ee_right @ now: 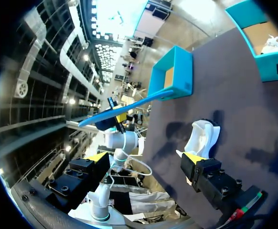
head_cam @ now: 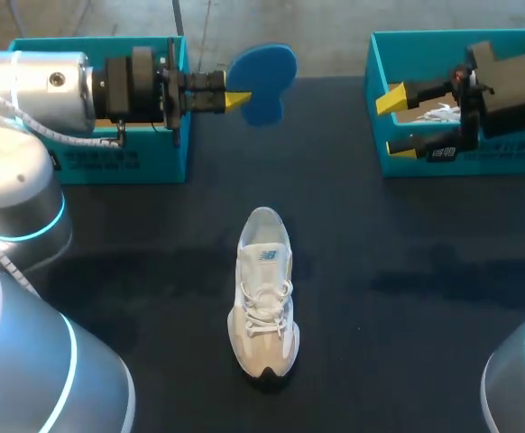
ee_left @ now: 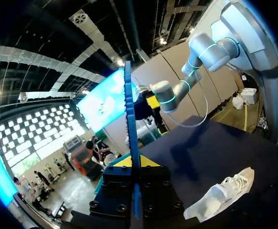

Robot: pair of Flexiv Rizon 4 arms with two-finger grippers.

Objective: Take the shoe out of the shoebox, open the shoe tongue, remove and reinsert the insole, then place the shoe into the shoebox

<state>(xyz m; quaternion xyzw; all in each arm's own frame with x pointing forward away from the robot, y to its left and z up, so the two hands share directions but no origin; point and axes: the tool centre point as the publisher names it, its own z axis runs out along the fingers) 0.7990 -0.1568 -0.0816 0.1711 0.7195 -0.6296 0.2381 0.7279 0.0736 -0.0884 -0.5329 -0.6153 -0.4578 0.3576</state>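
A white sneaker (head_cam: 264, 298) (ee_left: 220, 195) lies on the black table near its middle, toe toward me; it also shows beside my left fingers and just ahead of my right fingers (ee_right: 201, 138). My left gripper (head_cam: 238, 99) is held up over the table's far left, shut on a blue insole (head_cam: 264, 79). In the left wrist view the insole (ee_left: 129, 119) stands edge-on out of the gripper (ee_left: 133, 163). My right gripper (head_cam: 394, 124) hangs open and empty at the front corner of the right teal shoebox (head_cam: 461, 50). The right wrist view shows its spread gripper (ee_right: 146, 157) and the raised insole (ee_right: 124, 109).
A second teal box (head_cam: 145, 158) stands at the far left, under my left arm; it appears again beyond the shoe (ee_right: 172, 78). White laces or paper lie in the right box (ee_right: 268, 47). Bare black table surrounds the sneaker.
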